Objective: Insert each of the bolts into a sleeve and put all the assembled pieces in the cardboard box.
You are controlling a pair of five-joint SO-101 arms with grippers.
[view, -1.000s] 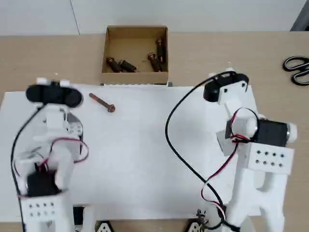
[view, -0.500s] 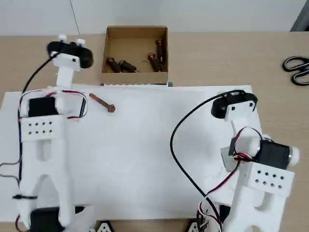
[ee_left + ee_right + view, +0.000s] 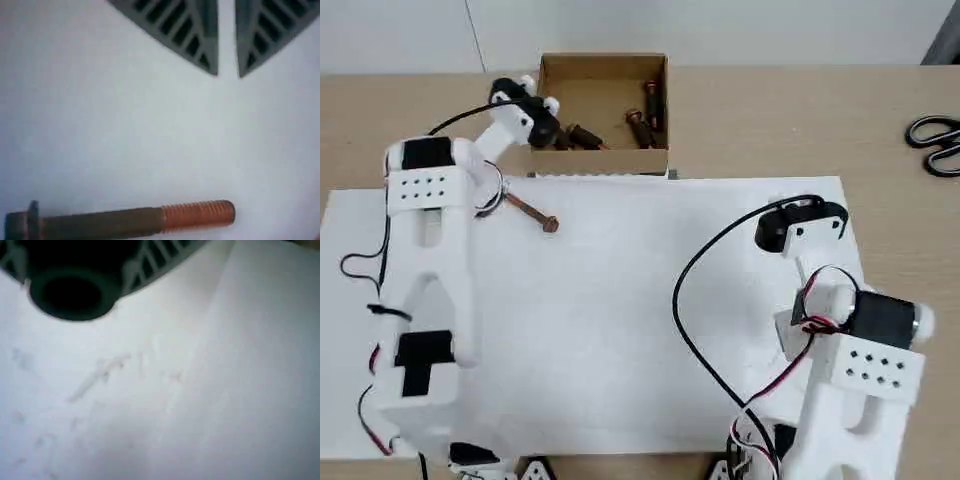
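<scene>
One bolt point(image 3: 532, 213) is seen lying flat on the white sheet point(image 3: 620, 300), just in front of the box point(image 3: 620, 160) and near its left front corner. Its head is turned toward the middle of the sheet, and its other end is partly hidden under the left arm point(image 3: 428, 250). In the left wrist view its threaded end is shown bright and its shank darker.

The left arm is stretched along the left side of the sheet, with its wrist held beside the box's left wall. The left gripper point(image 3: 229, 74) is pointed down at the sheet near the bolt but apart from it. Its fingers point(image 3: 192, 30) are parted by a narrow gap, and nothing is grasped between them.

Several assembled pieces point(image 3: 575, 135) are gathered inside the box, some along the front wall and some by the right wall.

The right gripper point(image 3: 800, 222) is held over the right part of the sheet, well apart from the bolt. Whether it is released or clenched cannot be told.

Scissors point(image 3: 935, 140) are left on the table point(image 3: 770, 110) at its far right edge.
</scene>
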